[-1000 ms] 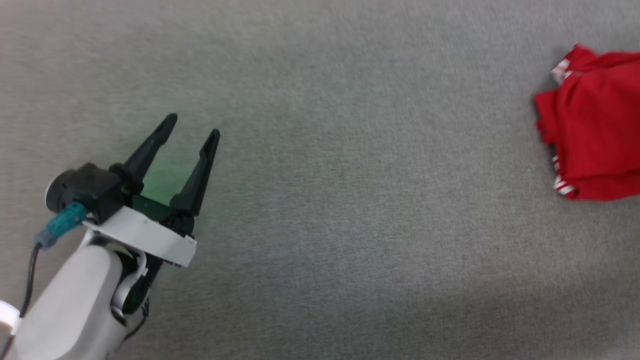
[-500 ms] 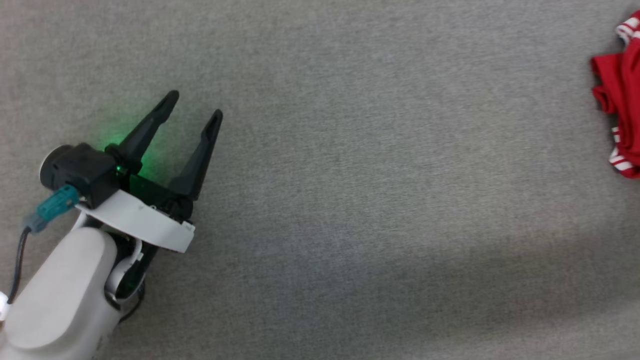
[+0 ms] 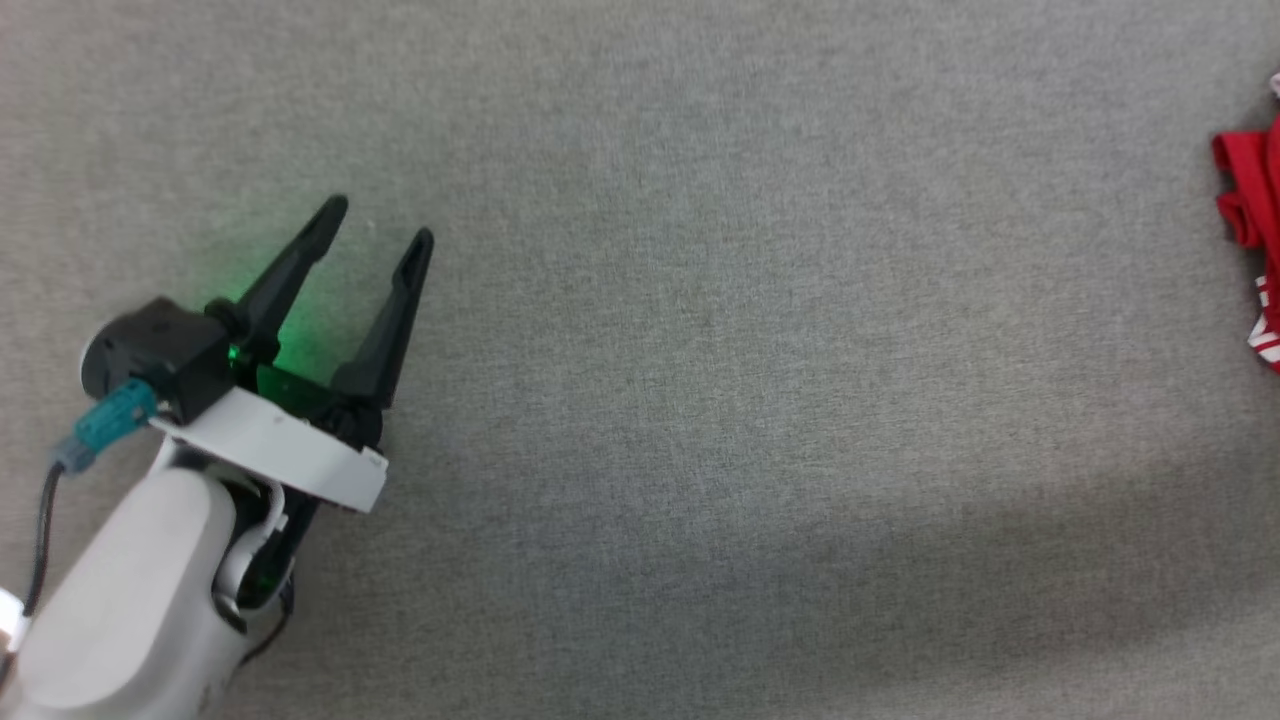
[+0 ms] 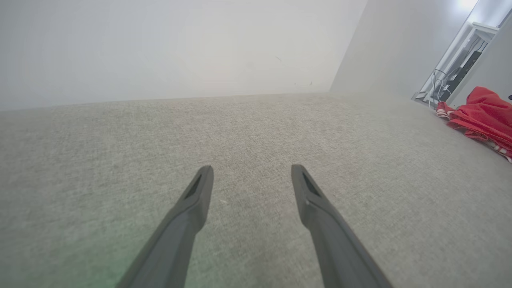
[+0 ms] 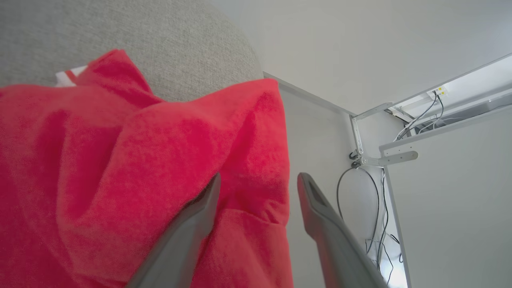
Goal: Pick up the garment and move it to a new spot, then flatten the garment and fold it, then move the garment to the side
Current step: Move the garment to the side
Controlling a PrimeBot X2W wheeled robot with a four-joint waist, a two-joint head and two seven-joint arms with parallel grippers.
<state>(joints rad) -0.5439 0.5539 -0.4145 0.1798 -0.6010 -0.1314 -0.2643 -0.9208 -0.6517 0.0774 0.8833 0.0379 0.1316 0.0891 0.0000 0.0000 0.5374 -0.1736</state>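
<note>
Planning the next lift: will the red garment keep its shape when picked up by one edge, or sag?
Probably floppy: the garment lies in soft bunched folds, so it should drape from any grip point. Likely light for its size, being thin cloth. On the textured grey surface, a push would probably bunch it rather than slide it.

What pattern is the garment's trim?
Red-and-white stripes on the trim of the garment; clearest in the left wrist view.
</note>
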